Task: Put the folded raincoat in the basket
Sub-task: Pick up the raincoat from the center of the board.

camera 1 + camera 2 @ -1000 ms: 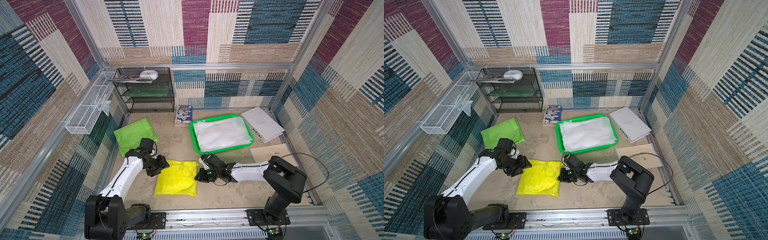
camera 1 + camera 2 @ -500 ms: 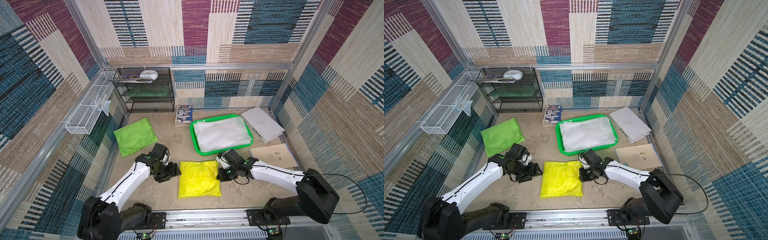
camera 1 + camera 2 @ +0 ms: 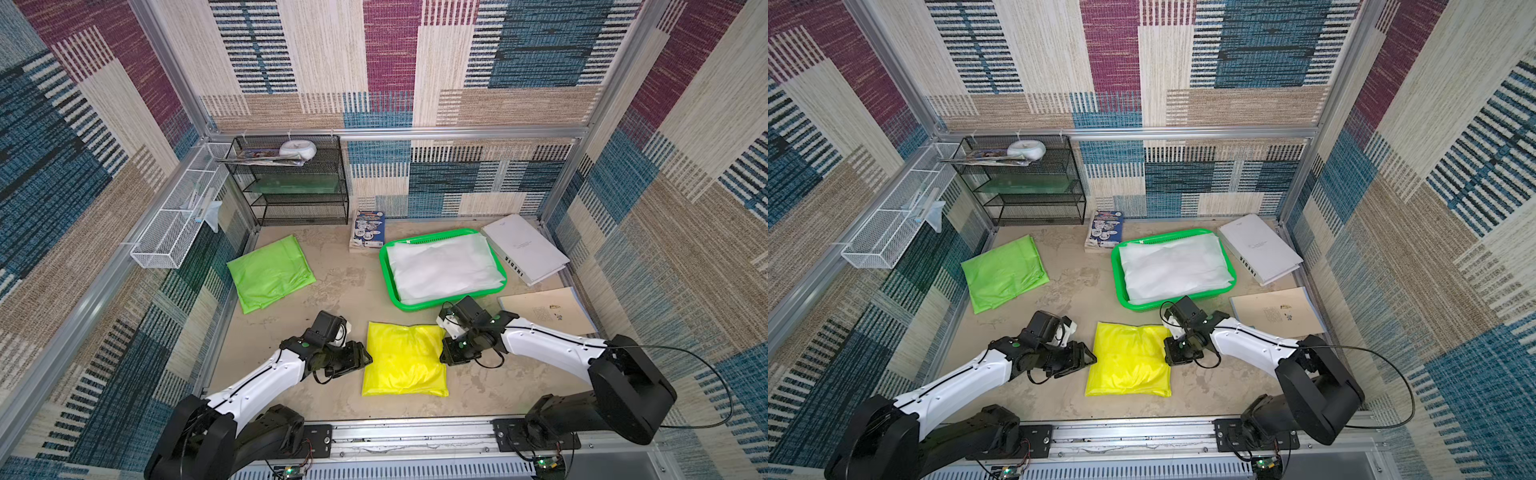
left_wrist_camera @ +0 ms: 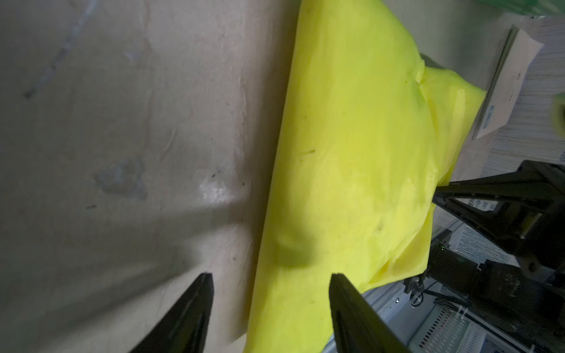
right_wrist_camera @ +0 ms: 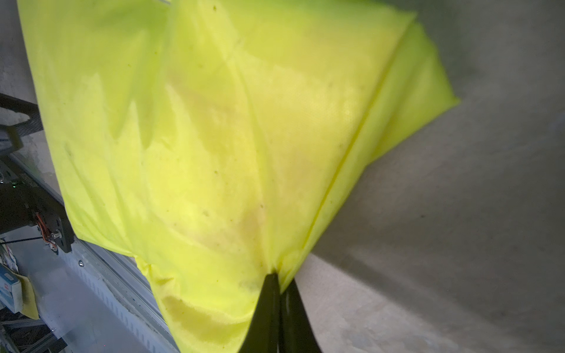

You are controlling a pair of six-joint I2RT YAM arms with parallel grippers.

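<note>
Plainly puffy, creased yellow raincoat (image 3: 404,359); right gripper (image 5: 279,279) pinching edge.

Folded yellow raincoat (image 3: 403,359) dragged rightward, right hand (image 3: 445,357) pulling its edge, left hand (image 3: 367,359) following alongside

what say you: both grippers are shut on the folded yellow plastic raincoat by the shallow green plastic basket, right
No: only the right gripper is shut on the folded yellow plastic raincoat by the shallow green plastic basket. The left wrist view shows the left gripper open, jaws apart.
</note>
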